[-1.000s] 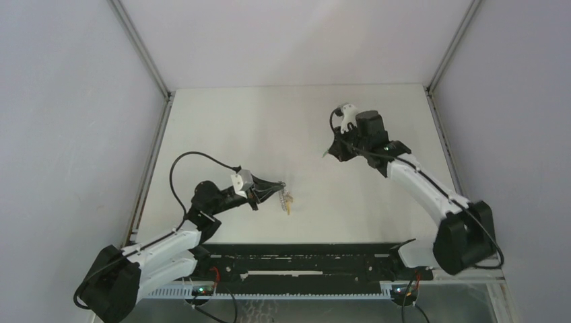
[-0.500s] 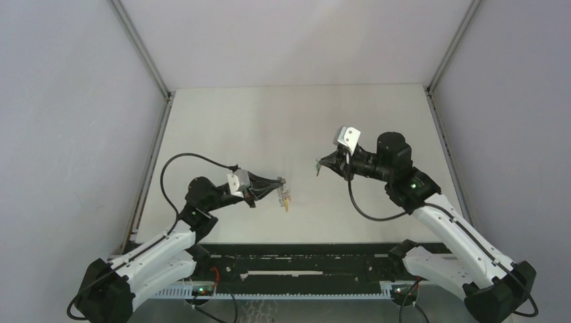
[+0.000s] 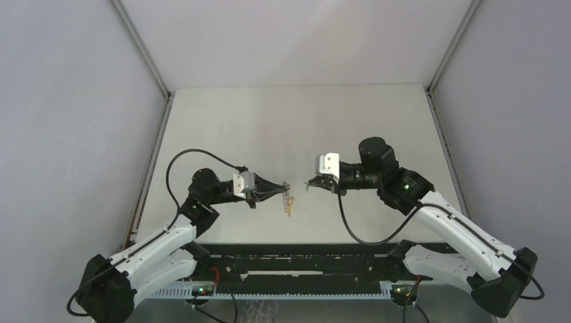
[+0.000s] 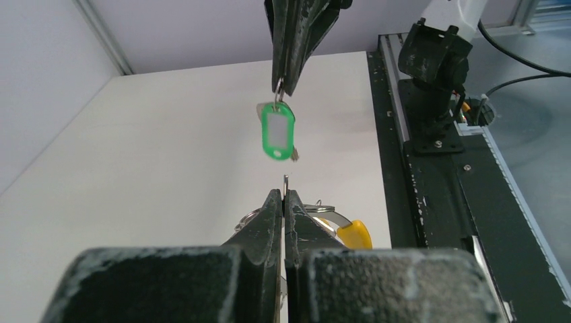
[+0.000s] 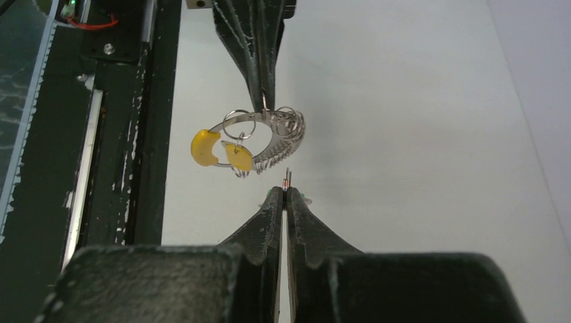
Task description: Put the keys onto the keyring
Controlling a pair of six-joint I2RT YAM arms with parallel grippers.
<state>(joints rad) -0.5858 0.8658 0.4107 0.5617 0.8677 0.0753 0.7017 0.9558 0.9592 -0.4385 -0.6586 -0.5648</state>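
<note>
My left gripper (image 3: 285, 186) is shut on the keyring (image 5: 291, 128), a grey ring with a beaded rim, held above the table. That ring has yellow ends; one also shows beside my left fingers (image 4: 355, 233). My right gripper (image 3: 308, 183) is shut on the small loop of the green key (image 4: 278, 131), which dangles under its tips. The two grippers face each other tip to tip, a small gap apart, over the middle of the table. In the right wrist view only slivers of the green key (image 5: 307, 198) show beside the jaws.
The white table (image 3: 296, 121) lies below both grippers, with grey walls at the sides and back. A black rail with the arm bases (image 3: 310, 259) runs along the near edge. A black cable (image 3: 353, 222) loops under the right wrist.
The right arm has swung toward the near edge and a little to the left, carrying the green key up to the left gripper. The left gripper and keyring barely shifted.
</note>
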